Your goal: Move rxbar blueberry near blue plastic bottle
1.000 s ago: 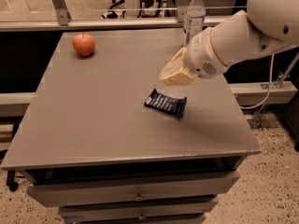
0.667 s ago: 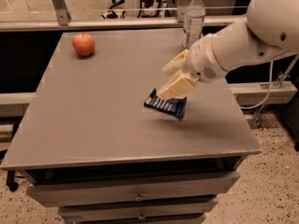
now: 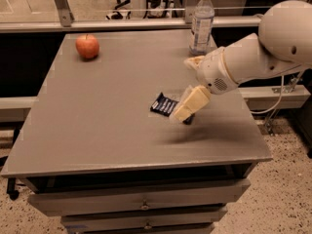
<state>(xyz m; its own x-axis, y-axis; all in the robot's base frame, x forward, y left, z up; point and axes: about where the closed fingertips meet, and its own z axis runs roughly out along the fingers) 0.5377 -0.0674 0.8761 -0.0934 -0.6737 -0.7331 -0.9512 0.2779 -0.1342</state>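
Gripper: (image 3: 183, 88) above the table (image 3: 97, 130), right of its middle, on a white arm (image 3: 253, 57) reaching in from the right; its two tan fingers (image 3: 192, 101) are spread wide and grip nothing
Change: the gripper has come down since a second ago, when it hung higher over the snack bar; its lower finger now covers the bar's right end
Snack bar: (image 3: 163, 104) flat on the table, right of centre, in the same spot as before
Bottle: (image 3: 202, 21) upright at the far right edge, well apart from the snack bar, unmoved
Apple: (image 3: 87, 46) far left, unmoved
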